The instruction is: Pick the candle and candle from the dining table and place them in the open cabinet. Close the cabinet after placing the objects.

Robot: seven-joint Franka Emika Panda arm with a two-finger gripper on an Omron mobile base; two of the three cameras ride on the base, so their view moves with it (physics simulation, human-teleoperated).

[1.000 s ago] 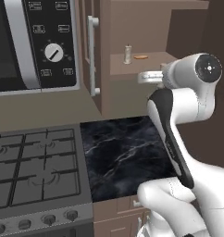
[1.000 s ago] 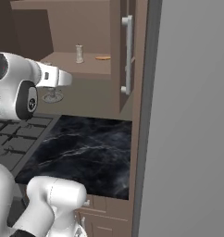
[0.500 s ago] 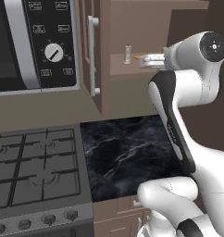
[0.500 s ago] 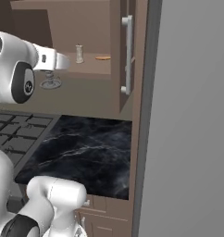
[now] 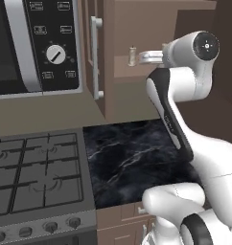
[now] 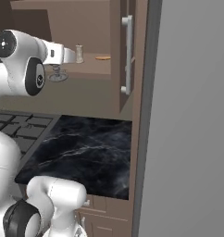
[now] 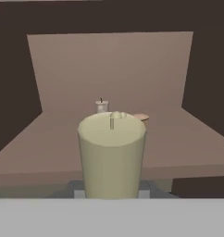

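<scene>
My gripper [image 7: 111, 186] is shut on a short cream candle [image 7: 111, 152], with a small wick and a grey stemmed stand, held upright at the front of the open cabinet [image 7: 188, 139]. In the base views the gripper [image 5: 145, 57] [image 6: 70, 54] reaches level with the shelf, and the candle's stand shows just below the hand. The other candle [image 7: 101, 106] [image 5: 133, 55] [image 6: 79, 53], small and pale, stands far back on the shelf, beyond the held one. The cabinet's brown door [image 5: 102, 72] stands swung open on the left, with a long silver handle [image 5: 95, 57].
A flat tan thing [image 7: 141, 117] [image 6: 103, 58] lies on the shelf to the right of the rear candle. The held candle's small grey stemmed stand [image 6: 58, 74] shows below my hand. Microwave [image 5: 36, 45] and gas stove [image 5: 36, 172] sit left; a black marble-look top [image 5: 132, 158] lies below.
The arm has risen and reached forward, bringing the held candle from below the shelf up to the cabinet opening. The rear candle has stayed put.
</scene>
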